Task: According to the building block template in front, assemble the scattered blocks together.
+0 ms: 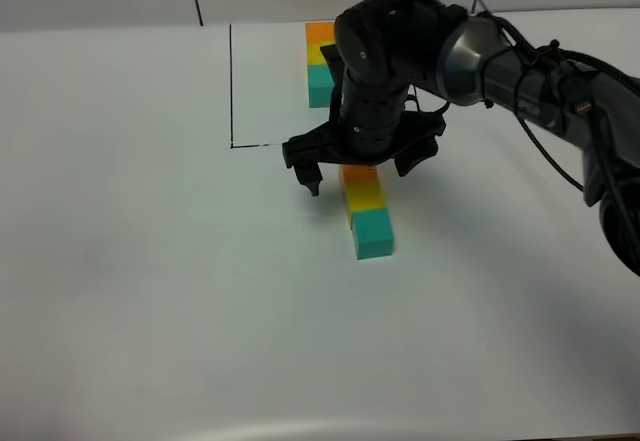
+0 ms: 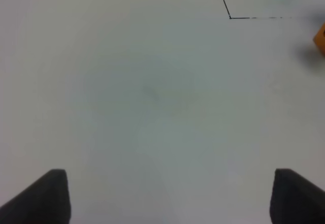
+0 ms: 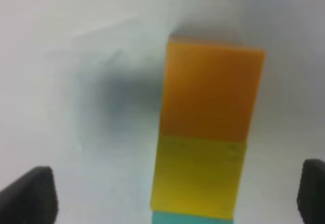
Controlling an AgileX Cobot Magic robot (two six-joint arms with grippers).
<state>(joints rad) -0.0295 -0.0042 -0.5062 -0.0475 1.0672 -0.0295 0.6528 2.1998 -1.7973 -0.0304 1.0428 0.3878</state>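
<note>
Over the joined blocks [image 1: 366,206], the right hand [image 1: 362,166] hangs spread.

Under my right claw [image 1: 362,166] the orange [image 1: 360,174], yellow [image 1: 365,195] and teal [image 1: 373,233] blocks lie in one touching row between its spread jaws, with bare table [image 1: 150,261] on both sides. Beyond it, the template [image 1: 320,64] stands clear. Before my left claw [image 2: 165,196] I see open table.
</note>
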